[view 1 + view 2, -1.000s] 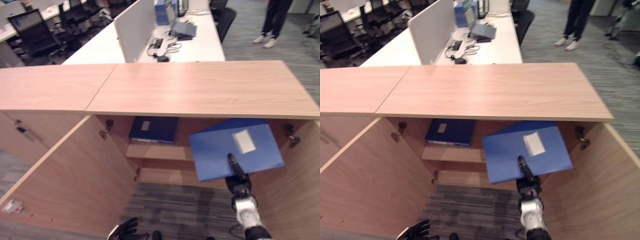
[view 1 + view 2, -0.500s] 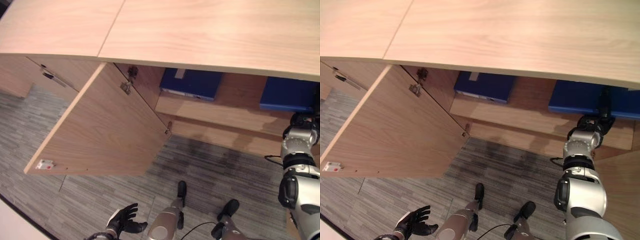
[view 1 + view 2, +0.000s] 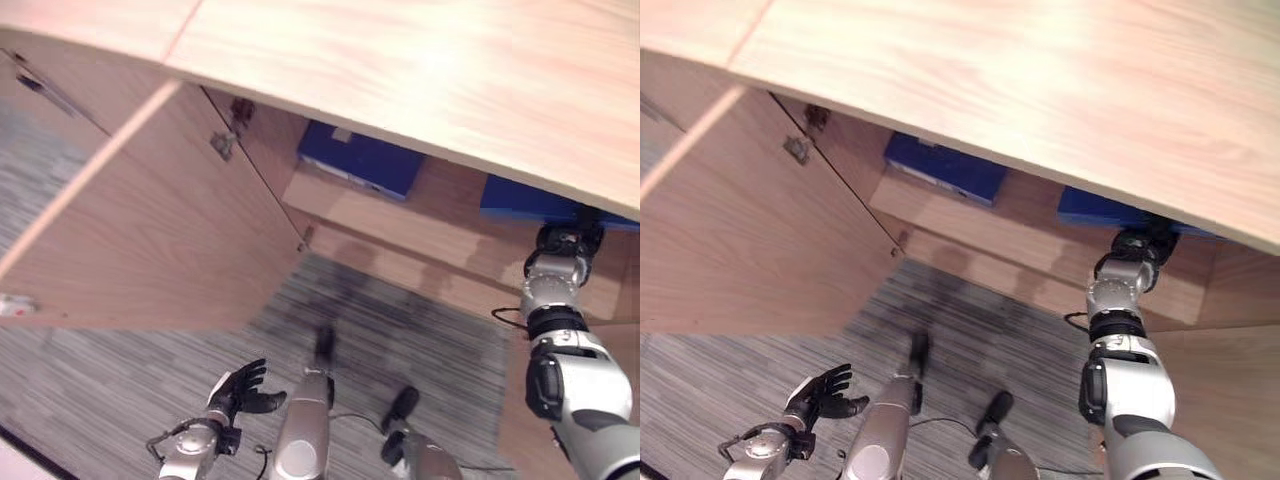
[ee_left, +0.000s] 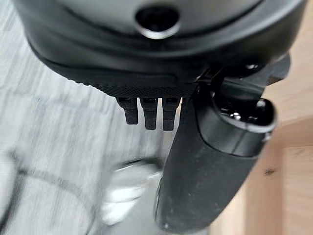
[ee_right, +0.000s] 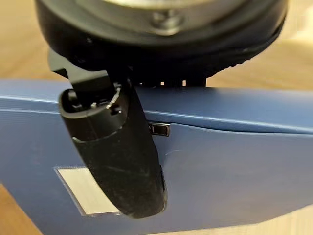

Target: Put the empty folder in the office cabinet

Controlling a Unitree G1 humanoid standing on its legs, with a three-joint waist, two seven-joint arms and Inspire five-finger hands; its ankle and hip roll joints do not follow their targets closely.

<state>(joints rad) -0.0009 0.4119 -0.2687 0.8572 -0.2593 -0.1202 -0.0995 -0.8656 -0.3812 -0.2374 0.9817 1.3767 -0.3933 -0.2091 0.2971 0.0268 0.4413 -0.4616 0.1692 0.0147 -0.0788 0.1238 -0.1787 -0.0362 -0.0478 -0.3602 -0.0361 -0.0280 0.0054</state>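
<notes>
The blue folder (image 5: 220, 161) with a white label lies level inside the open cabinet, at the right end of the shelf (image 3: 420, 225) and tucked under the wooden top. In the head views its front edge (image 3: 1105, 210) shows below the top. My right hand (image 3: 1140, 245) reaches in and is shut on it, the thumb (image 5: 122, 161) pressed on its upper face and the fingers hidden beneath. My left hand (image 3: 238, 390) hangs low over the carpet, open with fingers spread, holding nothing.
A second dark blue folder (image 3: 360, 160) lies on the shelf's left part. The left cabinet door (image 3: 130, 230) stands swung open toward me. The cabinet's wooden top (image 3: 450, 70) overhangs the shelf. Grey carpet (image 3: 400, 320) lies in front.
The camera has tipped downward. My right hand has carried the folder from in front of the cabinet, tilted up, to level under the top at the shelf's right end. The left hand stays low.
</notes>
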